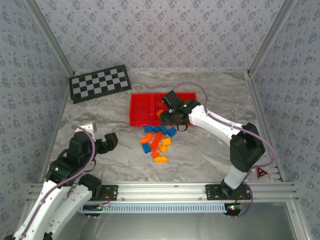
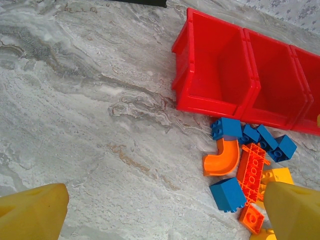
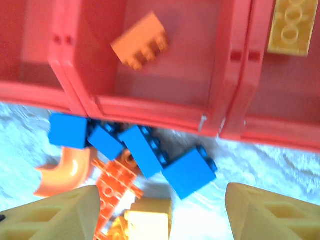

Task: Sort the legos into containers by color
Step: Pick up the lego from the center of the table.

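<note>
Yellow fingertips of the right gripper are seen spread apart with nothing gripped, held over the near wall of the red tray. An orange brick is found on the floor of the middle compartment, and in the right wrist view a yellow brick is seen in the compartment at 3 o'clock of it. Loose legos are heaped on the table at 6 o'clock of the tray, and blue bricks are crowded just beside its near edge. At 9 o'clock of the heap, well apart from it, the left gripper is held with jaws wide and empty, bare marble lying between. Bare marble is also left at 3 o'clock of the heap. At 10 o'clock of the tray, apart from it, a checkerboard is laid near the far left wall.
</note>
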Motion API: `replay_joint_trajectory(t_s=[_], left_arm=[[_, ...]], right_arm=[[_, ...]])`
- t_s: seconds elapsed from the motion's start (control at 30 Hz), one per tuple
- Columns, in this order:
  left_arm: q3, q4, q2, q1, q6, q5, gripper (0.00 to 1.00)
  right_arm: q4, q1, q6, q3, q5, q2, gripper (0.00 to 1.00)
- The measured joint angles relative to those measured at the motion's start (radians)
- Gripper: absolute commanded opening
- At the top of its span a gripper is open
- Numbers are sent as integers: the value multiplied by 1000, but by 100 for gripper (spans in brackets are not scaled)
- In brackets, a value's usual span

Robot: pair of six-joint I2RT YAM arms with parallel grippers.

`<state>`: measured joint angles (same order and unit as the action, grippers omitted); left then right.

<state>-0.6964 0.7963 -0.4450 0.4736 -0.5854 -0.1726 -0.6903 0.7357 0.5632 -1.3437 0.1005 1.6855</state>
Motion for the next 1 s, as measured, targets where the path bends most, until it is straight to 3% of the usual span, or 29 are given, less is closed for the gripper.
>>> replay_joint_trajectory(t_s=[0.47,1.0], left_arm=[[0,-7,6,0,0,0,100],[0,-8,6,7,0,0,100]], right_arm=[[-18,103,40,77,-11,11,73],[-51,123,43,39,-17,147,78]])
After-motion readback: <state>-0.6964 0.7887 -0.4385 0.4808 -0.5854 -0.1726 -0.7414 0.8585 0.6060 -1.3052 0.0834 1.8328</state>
